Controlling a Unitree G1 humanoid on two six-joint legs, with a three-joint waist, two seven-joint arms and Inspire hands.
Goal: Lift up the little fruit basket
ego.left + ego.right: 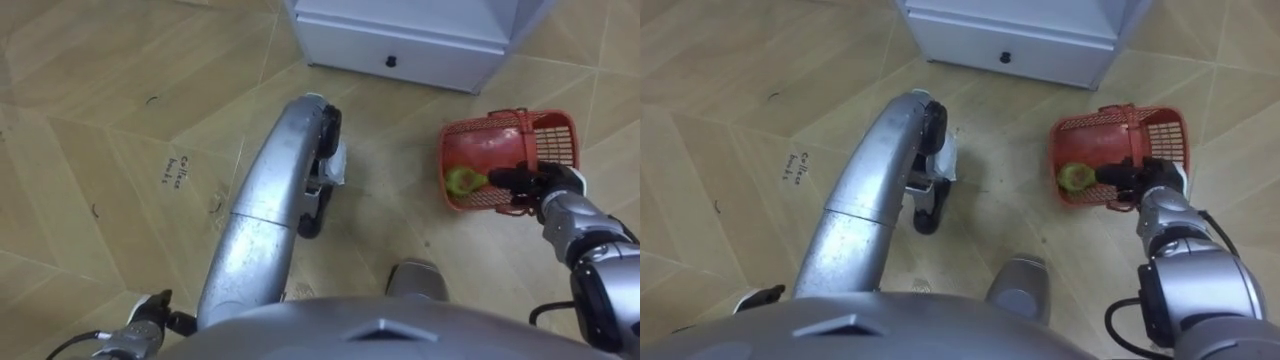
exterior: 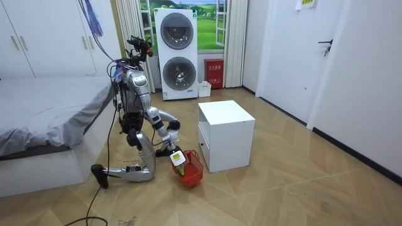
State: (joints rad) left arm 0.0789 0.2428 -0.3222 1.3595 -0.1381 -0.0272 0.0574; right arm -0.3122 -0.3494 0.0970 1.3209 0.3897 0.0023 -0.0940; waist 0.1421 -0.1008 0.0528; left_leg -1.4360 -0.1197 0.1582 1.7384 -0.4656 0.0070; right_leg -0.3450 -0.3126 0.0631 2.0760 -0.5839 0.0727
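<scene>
One knee down beside the white drawer cabinet [image 1: 400,45] for reach; right hand [image 1: 545,190] closes on the handle of the red plastic fruit basket [image 1: 555,135] on the floor; left hand [image 1: 148,322] hangs low.

We saw the basket [image 1: 558,140], red plastic with latticed walls, sitting on the wood floor [image 1: 400,150] near the corner of the white cabinet [image 1: 400,40], its open mouth turned up towards us. A green fruit [image 1: 460,181] lay inside by the near left wall, next to something reddish we could not identify. The dark fingers of the right hand [image 1: 550,185] curled around the handle.
</scene>
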